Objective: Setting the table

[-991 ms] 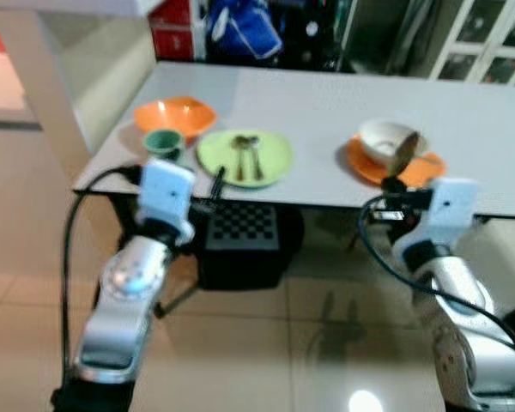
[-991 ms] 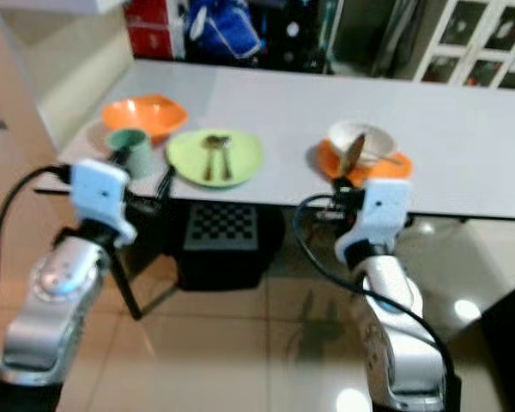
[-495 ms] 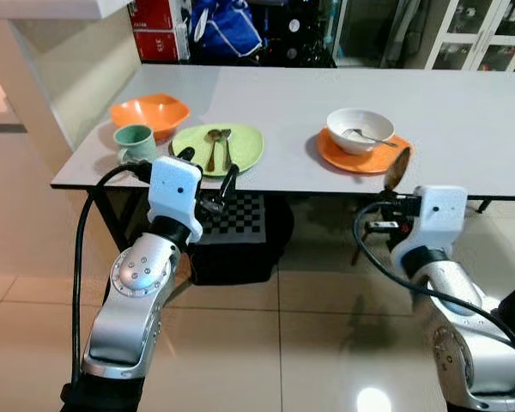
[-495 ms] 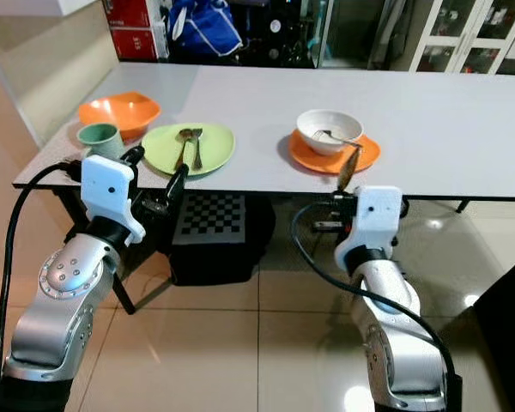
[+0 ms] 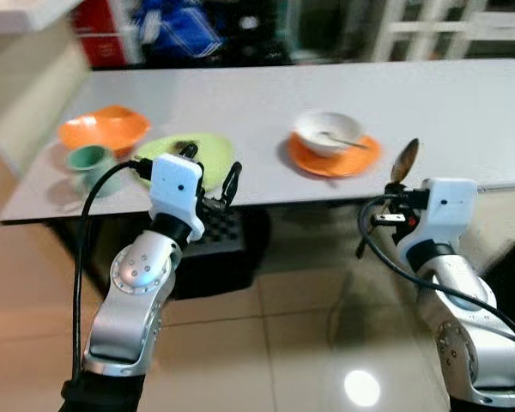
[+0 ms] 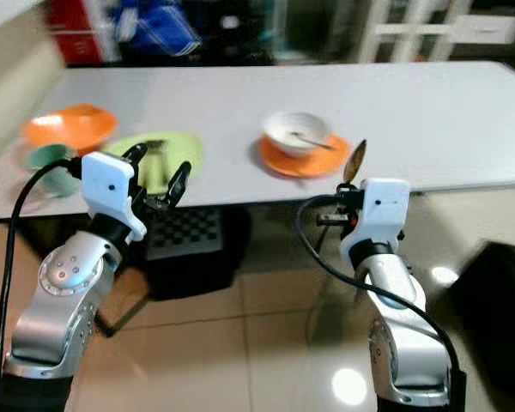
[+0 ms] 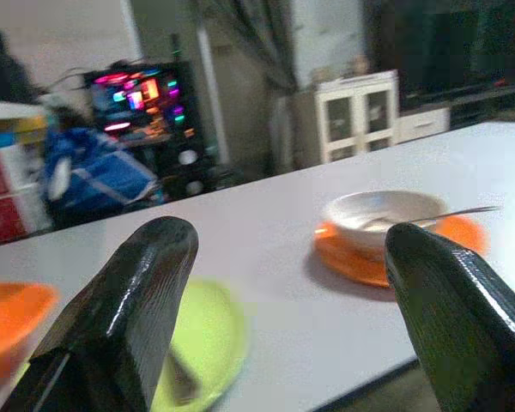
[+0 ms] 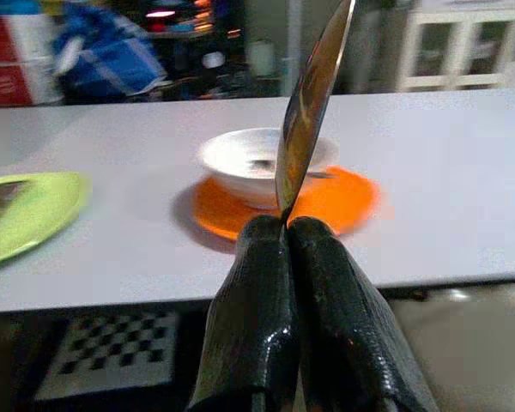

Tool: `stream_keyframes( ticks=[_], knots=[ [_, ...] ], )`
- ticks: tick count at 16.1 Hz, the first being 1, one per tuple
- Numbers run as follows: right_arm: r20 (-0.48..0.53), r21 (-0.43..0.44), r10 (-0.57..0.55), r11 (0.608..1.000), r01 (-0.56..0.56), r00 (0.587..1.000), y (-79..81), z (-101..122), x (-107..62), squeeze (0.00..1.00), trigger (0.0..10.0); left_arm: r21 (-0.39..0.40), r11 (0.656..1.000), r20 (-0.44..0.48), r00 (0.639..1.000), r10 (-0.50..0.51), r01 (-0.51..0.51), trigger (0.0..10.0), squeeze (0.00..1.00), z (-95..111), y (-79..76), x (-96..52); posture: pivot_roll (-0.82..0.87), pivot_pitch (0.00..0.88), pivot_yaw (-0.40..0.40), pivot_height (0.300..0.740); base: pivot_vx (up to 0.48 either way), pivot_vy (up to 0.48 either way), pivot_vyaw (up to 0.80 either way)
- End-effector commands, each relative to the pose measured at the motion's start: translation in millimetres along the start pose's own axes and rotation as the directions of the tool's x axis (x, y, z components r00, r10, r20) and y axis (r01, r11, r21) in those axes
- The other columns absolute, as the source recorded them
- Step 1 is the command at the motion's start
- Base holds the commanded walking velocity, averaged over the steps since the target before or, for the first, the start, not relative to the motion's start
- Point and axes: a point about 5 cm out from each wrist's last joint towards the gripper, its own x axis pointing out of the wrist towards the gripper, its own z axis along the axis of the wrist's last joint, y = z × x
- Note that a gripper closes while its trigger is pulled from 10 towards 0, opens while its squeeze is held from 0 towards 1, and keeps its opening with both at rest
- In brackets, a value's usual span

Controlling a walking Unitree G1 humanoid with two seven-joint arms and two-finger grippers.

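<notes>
Silver right hand (image 8: 285,249) pinching upright spoon (image 8: 310,103), left hand (image 5: 208,176) spread

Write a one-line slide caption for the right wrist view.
Right gripper shut on an upright spoon before the white bowl on its orange plate.

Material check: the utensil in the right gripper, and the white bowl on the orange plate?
Utensil in the right gripper: looks like polished metal, probably steel, from its thin edge and mirror-like glints. White bowl on the orange plate: smooth, slightly glossy, opaque, with a thick rim; ceramic or melamine, can't tell which.
</notes>
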Motion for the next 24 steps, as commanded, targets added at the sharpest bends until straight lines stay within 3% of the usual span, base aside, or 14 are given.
stream_keyframes(
  ticks=[1, 14, 16, 21, 24],
  knots=[
    [0.003, -0.011, -0.004, 1.0, 0.004, 1.0, -0.4, 2, -0.1, 0.0, 10.0, 0.006, 1.0, -0.004, 1.0, -0.003, 0.003, 10.0, 0.0, 1, 1.6, 0.6, 0.0, 0.0, 0.001, 0.74, 0.428, 0.0, 0.0],
    [0.012, -0.019, -0.029, 0.999, 0.03, 1.0, -8.7, 5, -1.5, 0.0, 10.0, -0.001, 1.0, -0.002, 1.0, -0.029, 0.029, 10.0, 0.0, 0, -2.3, 0.0, -0.01, 0.0, 0.004, 0.74, 0.436, 0.0, -0.19],
    [0.018, -0.053, 0.002, 0.999, -0.001, 1.0, -10.9, 12, -0.1, 0.0, 10.0, -0.001, 0.999, -0.002, 0.999, -0.035, 0.035, 10.0, 0.0, 0, -2.9, -0.5, -0.01, 0.0, 0.005, 0.74, 0.444, 0.0, 0.0],
    [-0.002, -0.177, 0.006, 0.984, -0.007, 1.0, -36.6, 28, 9.2, 0.0, 10.0, 0.027, 0.997, -0.016, 0.997, -0.073, 0.074, 10.0, 0.0, 0, -11.0, -3.5, -0.02, 0.0, 0.006, 0.74, 0.345, 0.0, 0.0],
    [-0.089, -0.301, 0.062, 0.95, -0.086, 0.994, -50.4, 37, 12.8, 0.0, 10.0, 0.091, 0.974, -0.042, 0.978, -0.203, 0.206, 10.0, 0.0, 0, -24.6, -11.5, -0.02, 0.008, -0.001, 0.74, 0.0, 0.0, 0.0]
  ],
)
